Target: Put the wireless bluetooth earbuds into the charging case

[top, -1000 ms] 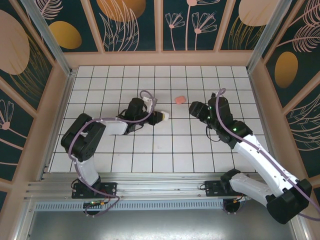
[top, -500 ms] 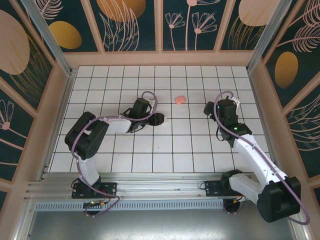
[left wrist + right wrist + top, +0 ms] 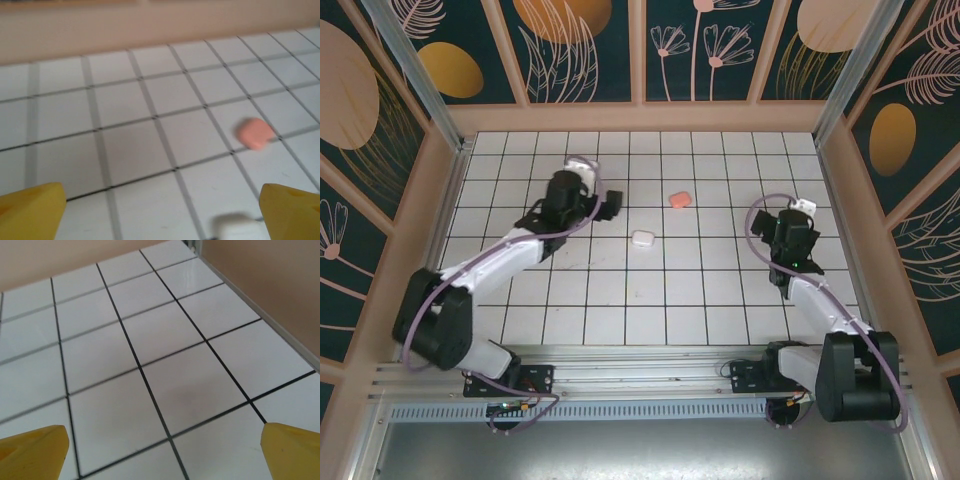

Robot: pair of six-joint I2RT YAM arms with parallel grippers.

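Two small rounded things are seen on the tiled table (image 3: pixel 720 290). A white piece (image 3: pixel 642 238) lies near the middle, and a salmon-pink piece (image 3: pixel 679 199) lies just beyond it, slightly to the right; the two are apart. Whether either one is an earbud or a closed case cannot be told at this size.

The left gripper (image 3: pixel 605 205) is held above the tiles to the left of both pieces, clear of them. In the left wrist view the left gripper (image 3: pixel 160 215) is shown spread wide with nothing between its yellow tips. The salmon-pink piece (image 3: pixel 255 133) is seen ahead to the right, and the white piece (image 3: pixel 232 225) is blurred at the bottom edge. The right gripper (image 3: pixel 804 212) is held well to the right, near the side wall (image 3: pixel 260 285). The right gripper (image 3: pixel 160 450) is likewise spread and empty over bare tiles.

The pieces are judged to be light, hard and smooth-skinned, so they can be expected to skid on the glossy tiles or squirt out of a pinch. A centred grip, low across two opposite sides, is advised, closed gently. A corner or the rounded top is best avoided.
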